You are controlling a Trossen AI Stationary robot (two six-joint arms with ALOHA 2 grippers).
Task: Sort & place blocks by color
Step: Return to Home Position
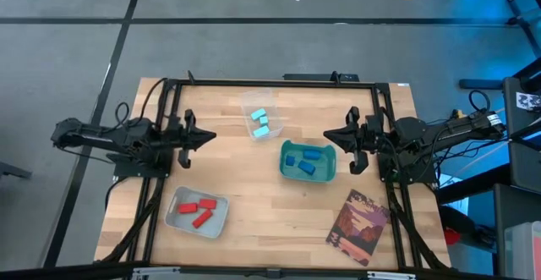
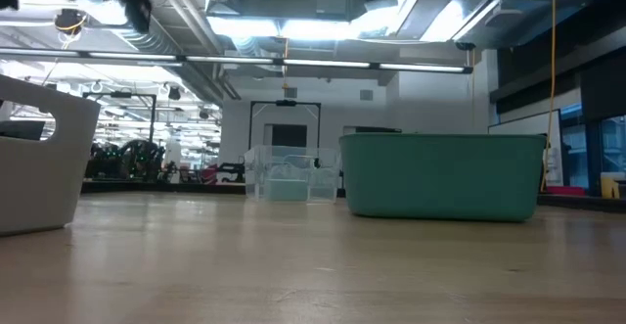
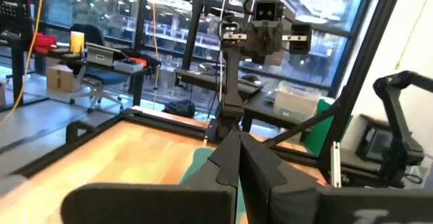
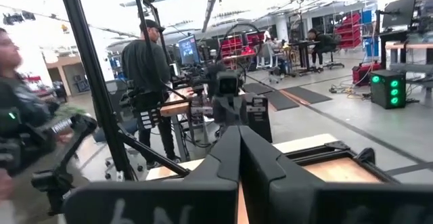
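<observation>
High view: cyan blocks [image 1: 260, 122] in the clear tray [image 1: 247, 102] at 12 o'clock, blue blocks [image 1: 306, 160] in the bin [image 1: 284, 163] at 3, red blocks [image 1: 197, 211] in the grey tray [image 1: 220, 218] at 8; left gripper [image 1: 211, 134] at 10, right gripper [image 1: 327, 134] at 2. Wrist views: both grippers' fingers [image 3: 223, 164] pressed together, seemingly empty.

Three cyan blocks [image 1: 260, 122] lie in a clear tub [image 1: 247, 98] near the top edge of the bench [image 1: 254, 187], three blue blocks [image 1: 305, 160] in the teal bin [image 1: 284, 163], and three red blocks [image 1: 198, 211] in the grey tray [image 1: 175, 220]. The left pincer [image 1: 210, 134] and right pincer [image 1: 328, 134] point at each other from opposite sides, fingers together — the right one just beside the teal bin's corner.
</observation>
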